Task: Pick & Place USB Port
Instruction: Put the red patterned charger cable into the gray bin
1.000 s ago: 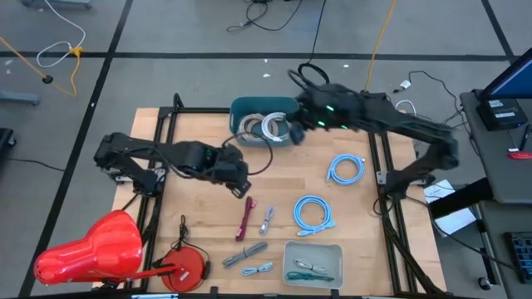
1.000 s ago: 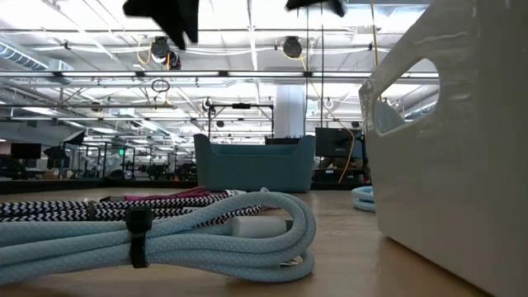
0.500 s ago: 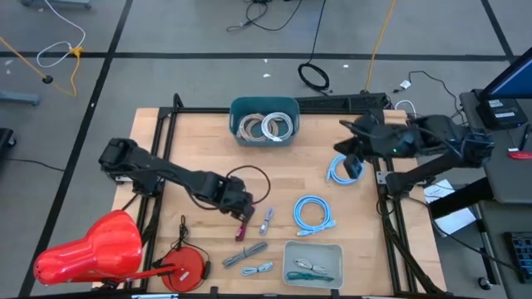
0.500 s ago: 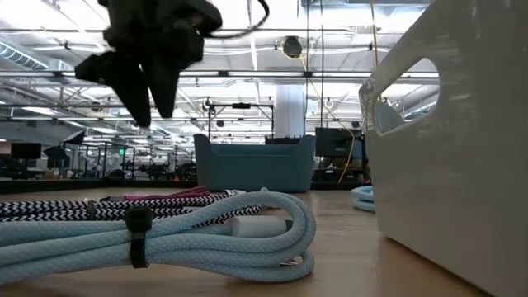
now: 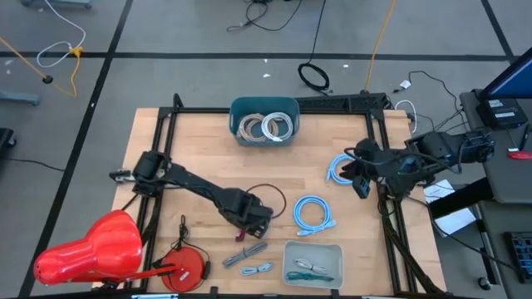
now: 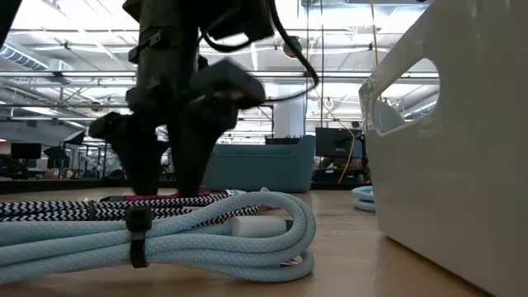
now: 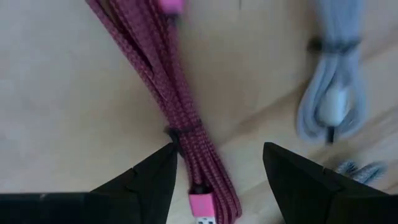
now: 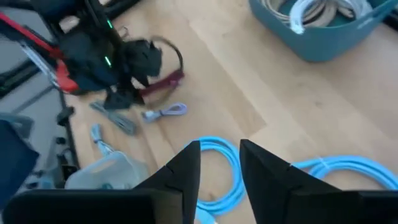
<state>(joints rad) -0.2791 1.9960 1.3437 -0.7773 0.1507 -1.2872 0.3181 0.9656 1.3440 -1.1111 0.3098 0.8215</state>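
Note:
A magenta braided cable bundle (image 7: 180, 106) lies flat on the wooden table, tied at its middle. My left gripper (image 5: 252, 219) is low over it, open; in the left wrist view (image 7: 217, 171) its two fingers stand on either side of the bundle near the tie. In the low view the left gripper (image 6: 165, 175) reaches down to the magenta cable (image 6: 216, 193); whether it touches, I cannot tell. A grey cable bundle (image 7: 333, 93) lies beside it. My right gripper (image 5: 363, 178) hangs at the table's right edge beside a light blue coil (image 5: 342, 169), open by a narrow gap (image 8: 219, 163).
A teal bin (image 5: 264, 106) holding coiled cables stands at the far edge. A white bin (image 5: 312, 249) sits at the near edge, with a striped bundle (image 5: 243, 253) and a small pale bundle (image 5: 259, 268) left of it. A second blue coil (image 5: 313, 213) lies mid-table. Red objects (image 5: 91, 249) sit near left.
My left gripper has moved toward the table's near edge and to the right, and has come down over the magenta cable, staying open. My right arm has drawn back from the teal bin toward the table's right edge.

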